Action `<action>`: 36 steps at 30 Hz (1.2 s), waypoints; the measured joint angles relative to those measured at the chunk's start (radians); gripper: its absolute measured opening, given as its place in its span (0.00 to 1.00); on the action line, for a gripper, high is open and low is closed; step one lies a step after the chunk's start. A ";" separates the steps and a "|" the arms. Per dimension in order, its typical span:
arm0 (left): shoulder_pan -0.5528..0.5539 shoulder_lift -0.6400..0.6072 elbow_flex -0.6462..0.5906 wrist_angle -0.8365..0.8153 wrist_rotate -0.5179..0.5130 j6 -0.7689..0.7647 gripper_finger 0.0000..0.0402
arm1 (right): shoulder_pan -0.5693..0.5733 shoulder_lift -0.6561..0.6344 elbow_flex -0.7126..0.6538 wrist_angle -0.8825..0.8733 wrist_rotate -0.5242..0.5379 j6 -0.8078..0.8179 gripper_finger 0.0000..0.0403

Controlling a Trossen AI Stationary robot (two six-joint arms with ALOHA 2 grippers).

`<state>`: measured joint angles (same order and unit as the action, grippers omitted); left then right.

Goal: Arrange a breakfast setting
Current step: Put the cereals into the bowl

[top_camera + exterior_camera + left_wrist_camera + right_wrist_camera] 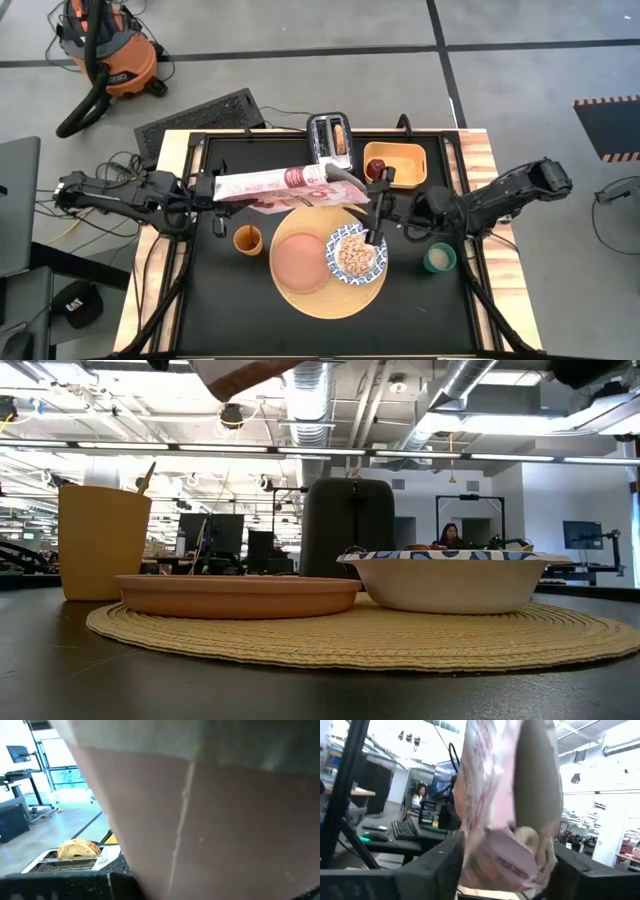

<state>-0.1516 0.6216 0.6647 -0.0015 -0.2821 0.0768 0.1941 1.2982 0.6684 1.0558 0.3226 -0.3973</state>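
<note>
Left gripper point(212, 190): closed on the rear end of the cereal bag point(285, 188); the bag is held level above the table.
Cup point(247, 239): stood just left of the board, with a spoon handle inside.
Board point(300, 296): centred on the table; the plate point(300, 259) and dish point(356, 252) are set side by side on it.
Cereal point(355, 257): already heaped in the dish.
Toaster point(331, 139): behind the board, bread point(341, 135) still in its slot.
Right gripper point(376, 208): closing on the bag mouth, above the dish.
Apple point(375, 168): left in the yellow tray point(400, 152).
Risk: overfilling or spillage onto the board, caused by further tilting; tearing, if the grippers are drawn apart.
</note>
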 joint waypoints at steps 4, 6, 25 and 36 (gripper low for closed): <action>0.000 0.000 0.000 0.001 -0.007 0.009 0.30 | -0.022 0.000 0.020 -0.001 -0.048 -0.001 0.49; 0.000 0.000 0.000 0.002 -0.008 0.009 0.30 | -0.028 -0.001 0.029 -0.001 -0.079 -0.003 0.38; 0.001 -0.049 0.061 -0.208 -0.053 -0.095 0.55 | -0.080 -0.005 0.068 -0.067 -0.091 -0.001 0.22; 0.000 -0.068 0.221 -0.544 -0.202 -0.133 0.70 | -0.148 0.006 0.238 -0.398 -0.086 0.004 0.22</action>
<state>-0.1513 0.5533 0.8859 -0.5454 -0.4836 -0.0560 0.0459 1.3041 0.9062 0.6577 0.2363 -0.3933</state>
